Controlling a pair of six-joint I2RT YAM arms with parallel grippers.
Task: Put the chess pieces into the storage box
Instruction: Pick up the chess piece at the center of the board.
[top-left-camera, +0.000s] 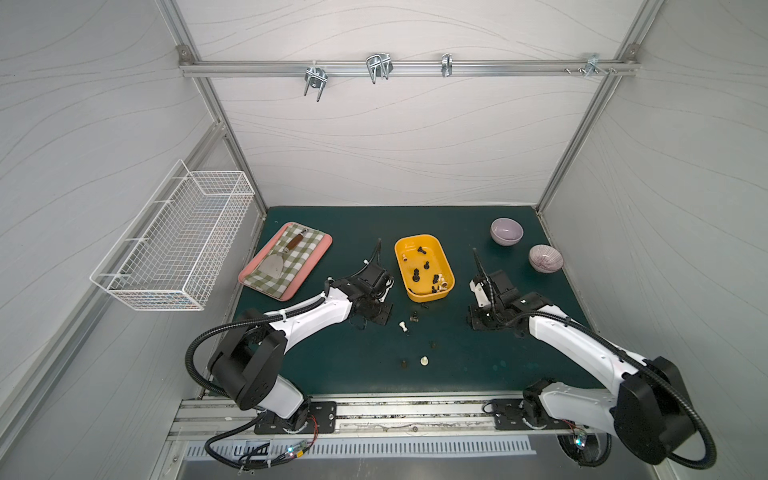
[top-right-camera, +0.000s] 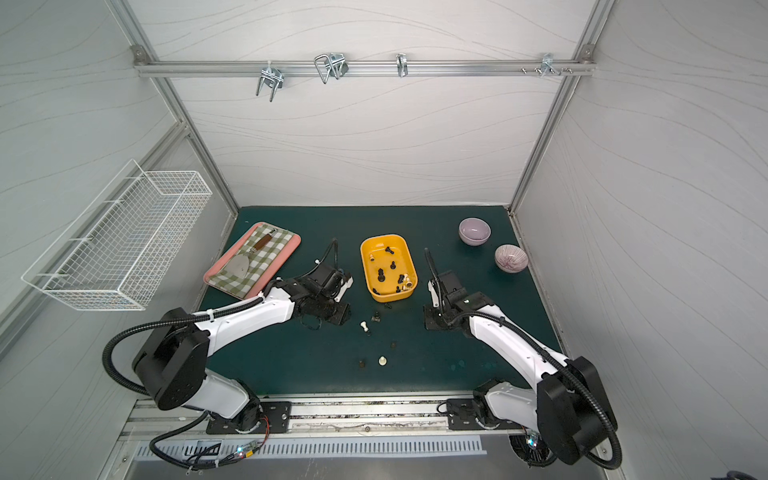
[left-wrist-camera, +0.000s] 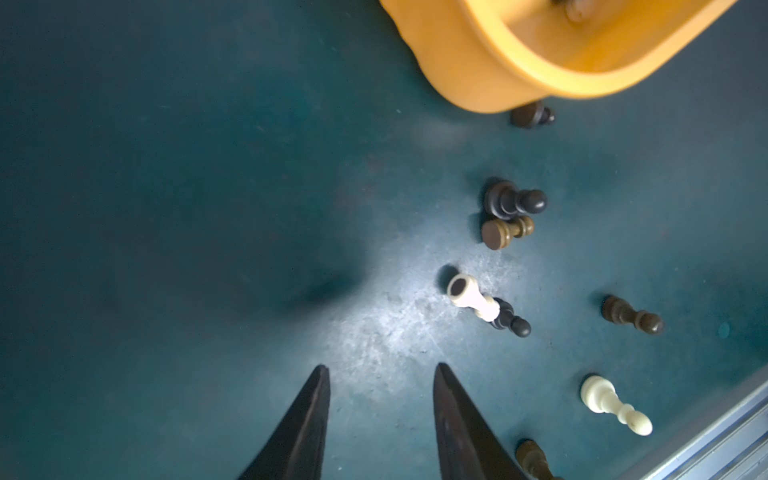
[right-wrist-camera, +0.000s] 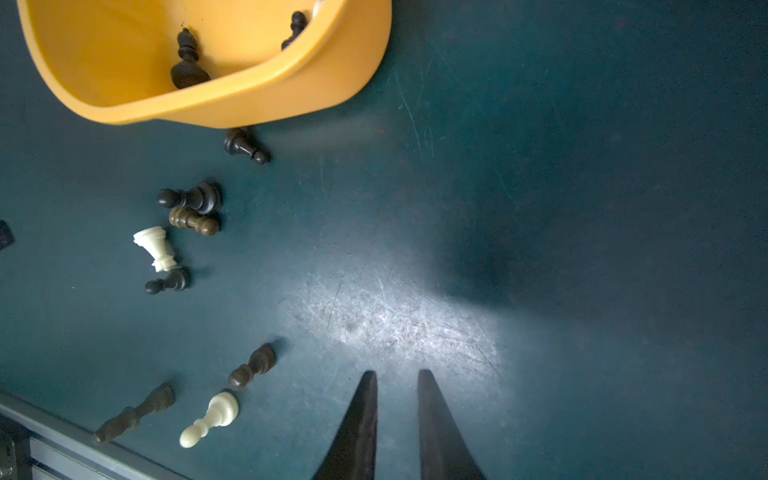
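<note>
The yellow storage box stands mid-table and holds several dark and cream chess pieces. More chess pieces lie on the green mat in front of it. These include a cream one resting against a black one, two dark ones side by side, and a cream one near the front edge. My left gripper hangs open over bare mat to the left of them. My right gripper hovers on their right with a narrow gap between its jaws. Neither holds anything.
A pink tray with a checked cloth and a spatula lies at the back left. Two bowls stand at the back right. A white wire basket hangs on the left wall. A metal rail runs along the front edge.
</note>
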